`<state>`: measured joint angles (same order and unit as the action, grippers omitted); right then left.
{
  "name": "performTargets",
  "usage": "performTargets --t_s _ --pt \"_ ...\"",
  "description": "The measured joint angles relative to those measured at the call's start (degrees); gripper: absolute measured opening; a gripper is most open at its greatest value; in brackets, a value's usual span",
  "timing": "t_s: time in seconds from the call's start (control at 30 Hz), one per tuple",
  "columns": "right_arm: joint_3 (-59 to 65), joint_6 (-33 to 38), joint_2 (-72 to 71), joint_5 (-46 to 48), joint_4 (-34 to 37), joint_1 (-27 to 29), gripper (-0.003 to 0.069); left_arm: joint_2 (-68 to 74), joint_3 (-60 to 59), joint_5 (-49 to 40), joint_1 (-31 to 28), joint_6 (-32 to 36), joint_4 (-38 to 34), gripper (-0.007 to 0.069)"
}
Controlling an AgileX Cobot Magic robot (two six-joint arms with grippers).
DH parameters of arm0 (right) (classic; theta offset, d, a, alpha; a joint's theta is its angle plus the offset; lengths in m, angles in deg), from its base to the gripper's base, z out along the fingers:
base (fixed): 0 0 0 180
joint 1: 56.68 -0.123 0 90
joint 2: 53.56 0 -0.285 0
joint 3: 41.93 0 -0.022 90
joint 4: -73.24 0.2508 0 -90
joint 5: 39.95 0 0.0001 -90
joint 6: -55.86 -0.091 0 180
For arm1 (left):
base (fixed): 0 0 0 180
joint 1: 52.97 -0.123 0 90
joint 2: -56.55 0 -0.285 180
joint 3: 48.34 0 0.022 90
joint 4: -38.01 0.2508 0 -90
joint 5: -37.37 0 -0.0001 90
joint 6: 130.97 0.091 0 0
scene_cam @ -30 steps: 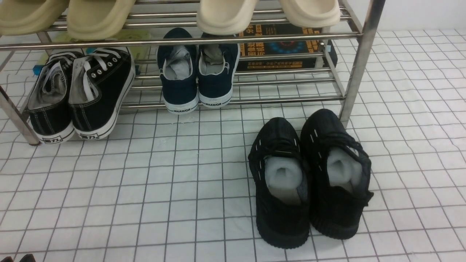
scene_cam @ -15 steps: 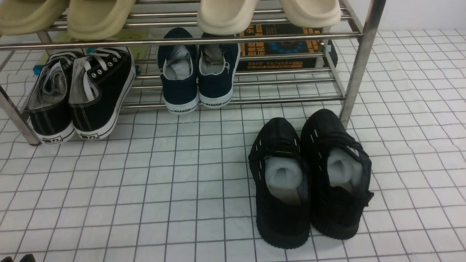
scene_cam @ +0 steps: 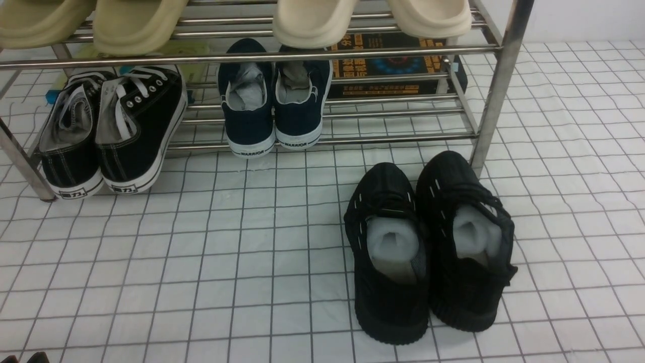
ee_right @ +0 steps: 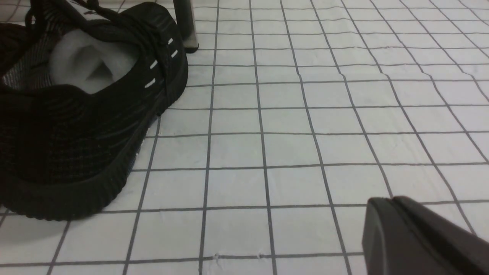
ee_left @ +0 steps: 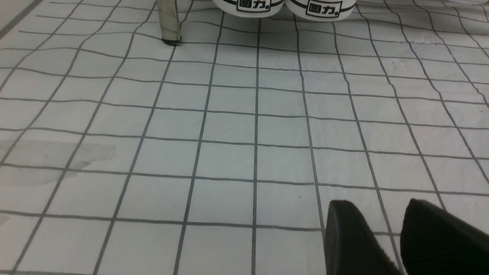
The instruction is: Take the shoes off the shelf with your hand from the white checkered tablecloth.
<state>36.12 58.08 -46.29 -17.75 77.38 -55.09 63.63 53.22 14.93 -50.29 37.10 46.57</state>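
The shoes [scene_cam: 428, 247], an all-black mesh pair stuffed with pale grey paper, stand side by side on the white checkered tablecloth [scene_cam: 201, 252], just in front of the shelf's [scene_cam: 496, 91] right chrome leg. One shoe [ee_right: 76, 114] fills the left side of the right wrist view, beside that leg [ee_right: 185, 23]. My right gripper [ee_right: 386, 200] is shut and empty, low over the cloth, apart from the shoe. My left gripper [ee_left: 378, 202] hangs open over bare cloth, with a gap between its fingers; its tips barely show at the front view's bottom left corner [scene_cam: 25, 358].
On the shelf's lower tier sit black canvas sneakers with white soles [scene_cam: 111, 131] and navy sneakers [scene_cam: 272, 101]. Beige slippers [scene_cam: 136, 22] lie on the upper tier. A dark printed box [scene_cam: 393, 65] stands behind. The shelf's left leg [ee_left: 168, 19] shows in the left wrist view.
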Motion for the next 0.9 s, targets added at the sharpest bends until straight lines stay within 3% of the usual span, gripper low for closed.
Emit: performTargets --t_s 0.9 --pt "0.00 0.00 0.00 0.00 0.00 0.00 0.0039 0.00 0.00 0.00 0.00 0.00 0.00 0.0239"
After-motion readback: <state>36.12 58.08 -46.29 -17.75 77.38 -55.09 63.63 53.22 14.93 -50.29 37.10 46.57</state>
